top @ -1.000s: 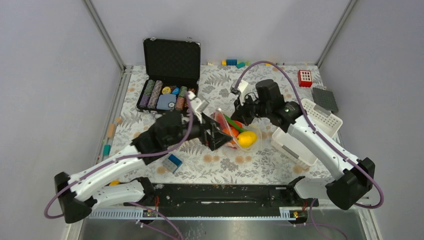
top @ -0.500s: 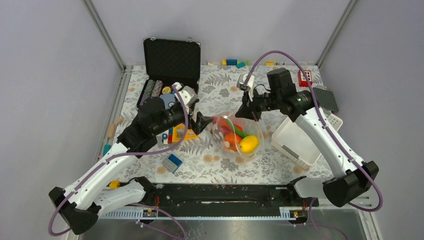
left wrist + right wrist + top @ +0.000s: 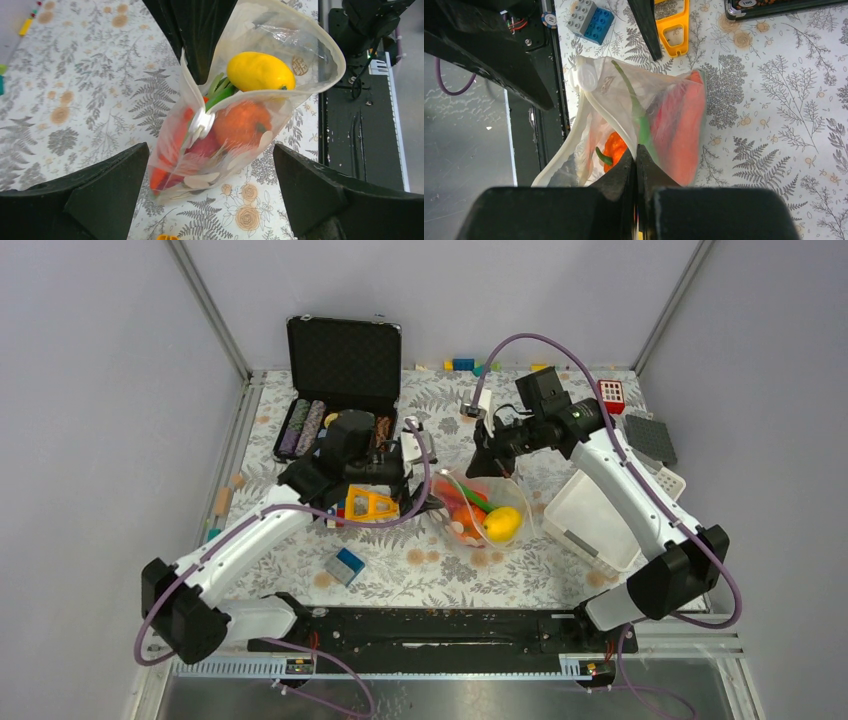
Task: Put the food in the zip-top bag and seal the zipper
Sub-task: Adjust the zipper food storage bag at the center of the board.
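My right hand [image 3: 636, 162] has its two fingers pressed flat together on the top edge of the bag [image 3: 478, 502], pinching the plastic at the far side of its mouth. The bag sits upright in the middle of the surface [image 3: 440, 560], just left of the white basket [image 3: 595, 520]. Its bottom looks to be resting on the flowered cloth, though I can't be sure it isn't hanging just clear.

My left hand [image 3: 210, 150] is spread wide and holds nothing. From its wrist camera one finger sits on each side of the bag's lower half, both apart from the plastic.

The bag's mouth gapes open. The zipper [image 3: 280, 91] curves round the near lip unsealed, with a white tab where the two lips meet at one corner.

Inside, a yellow piece [image 3: 260, 71] lies on top at the mouth, and an orange pumpkin [image 3: 242, 122] is directly under it. Green pods [image 3: 639, 117] run up along the side held by my right hand. Red pieces are packed at the bottom.

On the overhead view a yellow triangle toy [image 3: 370, 505] lies just beside my left wrist, and a blue block [image 3: 348, 565] sits nearer the bases. The open chip case [image 3: 340, 370] stands at the far left.
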`<act>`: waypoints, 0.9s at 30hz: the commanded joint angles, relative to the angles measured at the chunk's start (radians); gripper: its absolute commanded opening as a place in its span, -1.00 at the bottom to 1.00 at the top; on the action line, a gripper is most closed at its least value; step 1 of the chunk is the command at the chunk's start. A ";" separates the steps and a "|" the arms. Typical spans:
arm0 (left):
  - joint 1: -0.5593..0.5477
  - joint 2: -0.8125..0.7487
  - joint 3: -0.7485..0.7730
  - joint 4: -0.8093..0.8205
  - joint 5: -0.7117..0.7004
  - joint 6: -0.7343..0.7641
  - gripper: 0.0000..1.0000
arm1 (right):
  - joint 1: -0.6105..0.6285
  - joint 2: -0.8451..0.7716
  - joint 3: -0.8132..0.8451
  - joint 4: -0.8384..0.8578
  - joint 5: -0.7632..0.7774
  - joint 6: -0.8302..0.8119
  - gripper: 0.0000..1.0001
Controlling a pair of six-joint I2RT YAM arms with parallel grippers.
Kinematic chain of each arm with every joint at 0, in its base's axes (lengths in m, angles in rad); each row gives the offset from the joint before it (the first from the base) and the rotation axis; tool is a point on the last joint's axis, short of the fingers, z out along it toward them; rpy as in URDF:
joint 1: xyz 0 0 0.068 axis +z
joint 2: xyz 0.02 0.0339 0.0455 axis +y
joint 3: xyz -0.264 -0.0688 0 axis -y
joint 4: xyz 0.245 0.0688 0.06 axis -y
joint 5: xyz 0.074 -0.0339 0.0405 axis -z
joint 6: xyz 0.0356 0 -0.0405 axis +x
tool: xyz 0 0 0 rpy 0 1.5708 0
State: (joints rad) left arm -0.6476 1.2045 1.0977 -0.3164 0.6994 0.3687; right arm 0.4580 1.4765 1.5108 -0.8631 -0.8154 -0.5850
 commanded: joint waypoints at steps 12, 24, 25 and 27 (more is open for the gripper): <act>0.007 0.160 0.114 0.083 0.175 -0.010 0.29 | -0.002 0.027 0.049 -0.063 -0.081 -0.059 -1.00; 0.039 0.109 0.006 0.204 0.258 -0.066 -0.40 | -0.002 0.047 0.058 -0.076 -0.062 -0.051 -1.00; 0.042 0.107 0.003 0.198 0.262 -0.062 -0.47 | -0.001 0.046 0.058 -0.078 -0.063 -0.051 -1.00; 0.047 0.103 -0.007 0.191 0.265 -0.058 -0.59 | -0.002 0.042 0.055 -0.078 -0.065 -0.051 -1.00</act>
State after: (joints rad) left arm -0.6136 1.3510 1.1030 -0.1848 0.8959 0.3077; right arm 0.4580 1.5219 1.5230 -0.9131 -0.8562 -0.6247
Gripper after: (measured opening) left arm 0.251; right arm 0.020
